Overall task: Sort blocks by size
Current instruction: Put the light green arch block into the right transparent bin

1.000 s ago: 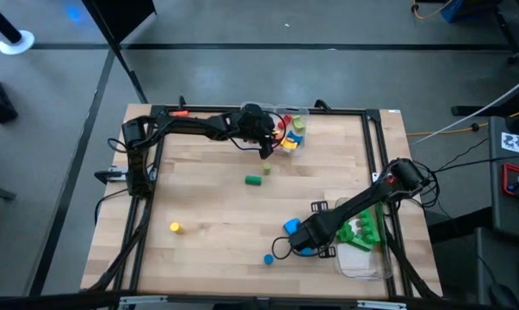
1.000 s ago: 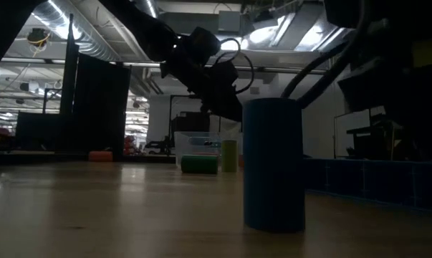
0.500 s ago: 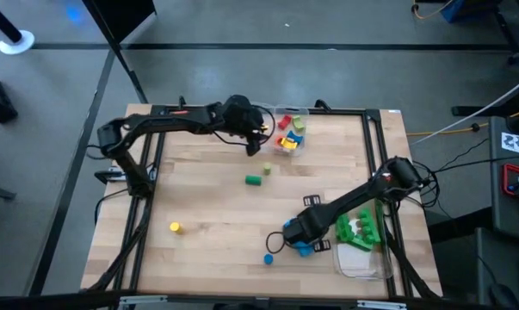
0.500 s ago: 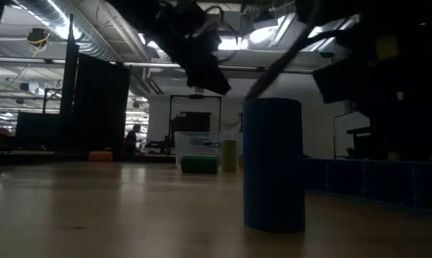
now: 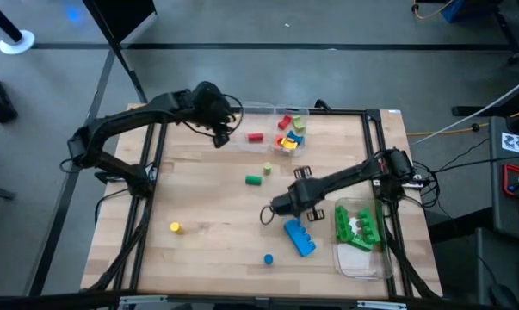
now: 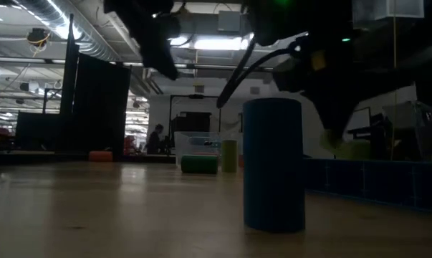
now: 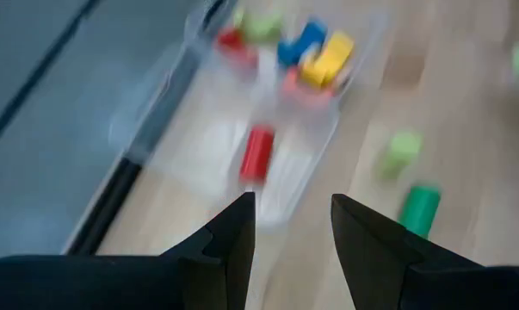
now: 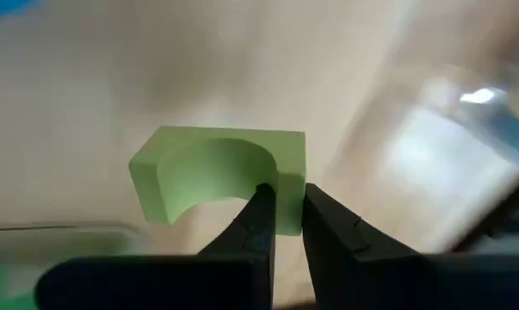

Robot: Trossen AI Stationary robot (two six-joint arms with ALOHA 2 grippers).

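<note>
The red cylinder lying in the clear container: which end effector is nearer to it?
Left. The left end effector is just beside the red cylinder; the right end effector is farther away, near the blue brick.

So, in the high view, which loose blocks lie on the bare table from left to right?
Yellow block → dark green block → light green block → small blue block → long blue brick.
</note>
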